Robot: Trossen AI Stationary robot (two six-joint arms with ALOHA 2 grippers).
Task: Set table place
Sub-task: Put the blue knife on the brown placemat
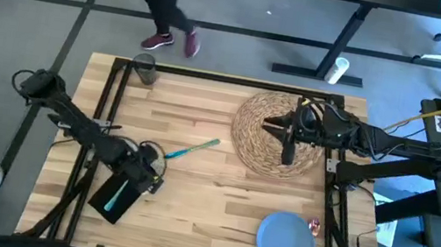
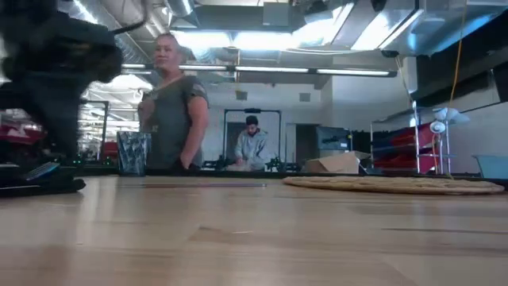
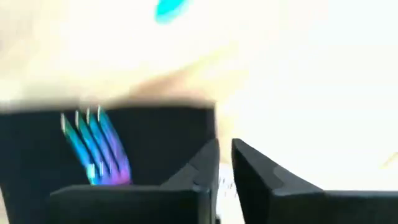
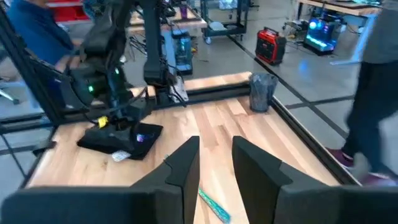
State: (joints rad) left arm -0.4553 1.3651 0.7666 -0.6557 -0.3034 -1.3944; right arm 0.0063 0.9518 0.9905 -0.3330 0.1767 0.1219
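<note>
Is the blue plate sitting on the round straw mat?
Apart. The high view shows bare wood between the blue plate, near the table's edge, and the straw mat.

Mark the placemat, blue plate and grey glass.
placemat (image 1: pixel 265 131), high view, bare woven left part
blue plate (image 1: pixel 285 243), high view, centre
grey glass (image 1: pixel 144 68), high view, its rim

1 person (image 2: pixel 173 103) stands beyond another seated person (image 2: pixel 252 143).

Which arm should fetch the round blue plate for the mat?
Right. The round blue plate lies on the right arm's side, nearer the right claw above the woven straw placemat; the left claw is at the black napkin.
</note>
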